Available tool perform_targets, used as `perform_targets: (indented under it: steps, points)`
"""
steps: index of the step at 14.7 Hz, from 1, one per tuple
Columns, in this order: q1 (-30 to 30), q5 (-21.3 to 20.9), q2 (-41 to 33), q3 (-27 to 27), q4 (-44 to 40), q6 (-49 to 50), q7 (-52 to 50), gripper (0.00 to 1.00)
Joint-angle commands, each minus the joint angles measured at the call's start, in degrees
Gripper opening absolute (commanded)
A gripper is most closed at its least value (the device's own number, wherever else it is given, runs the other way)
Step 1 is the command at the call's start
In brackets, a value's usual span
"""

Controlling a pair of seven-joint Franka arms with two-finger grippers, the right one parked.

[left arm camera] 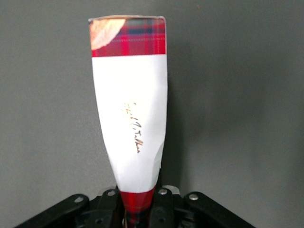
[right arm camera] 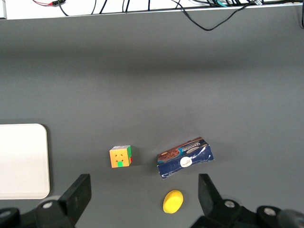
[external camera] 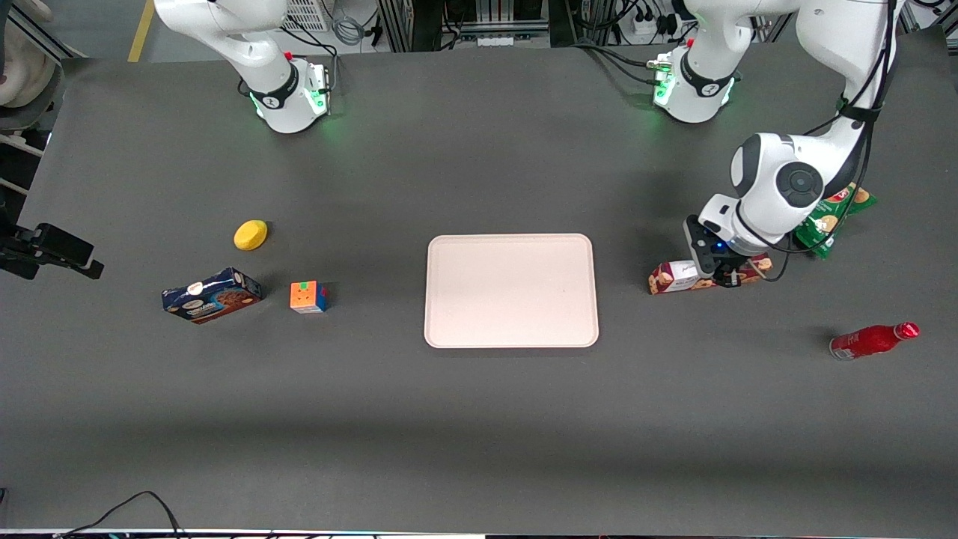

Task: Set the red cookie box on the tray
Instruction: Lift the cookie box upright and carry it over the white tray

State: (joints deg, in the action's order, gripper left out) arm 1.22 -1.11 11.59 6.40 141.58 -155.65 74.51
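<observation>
The red cookie box, a slim plaid carton with a white label patch, lies level beside the tray, toward the working arm's end of the table. My left gripper is shut around the box's middle, and the rest of the carton sticks out past the jaws. I cannot tell whether the box rests on the table or hangs just above it. The pale cream tray has nothing on it, and a strip of bare table separates it from the box.
A green snack bag lies under the working arm's wrist. A red bottle lies nearer the front camera. Toward the parked arm's end sit a colour cube, a dark-blue cookie box and a yellow object.
</observation>
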Motion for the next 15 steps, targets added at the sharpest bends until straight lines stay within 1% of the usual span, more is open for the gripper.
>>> perform_targets:
  steps: [1, 4, 7, 9, 12, 14, 15]
  points:
    - [-0.16, 3.48, -7.88, 0.1, -1.39, 9.82, -10.74, 0.0]
    - [-0.16, 3.48, -12.81, 1.68, -4.19, 14.93, -24.63, 0.0]
    - [-0.25, 4.27, -13.96, 3.96, -12.7, 26.15, -39.82, 0.0]
    - [-0.25, 4.8, -13.96, 6.77, -18.16, 31.97, -52.2, 0.0]
    - [-0.51, 4.71, -13.7, 13.7, -20.9, 32.26, -72.5, 0.0]
    - [-0.69, 4.36, -11.87, 17.84, -22.13, 31.64, -83.07, 0.0]
    - [-0.86, 4.19, -10.72, 19.16, -22.75, 31.55, -86.69, 0.0]
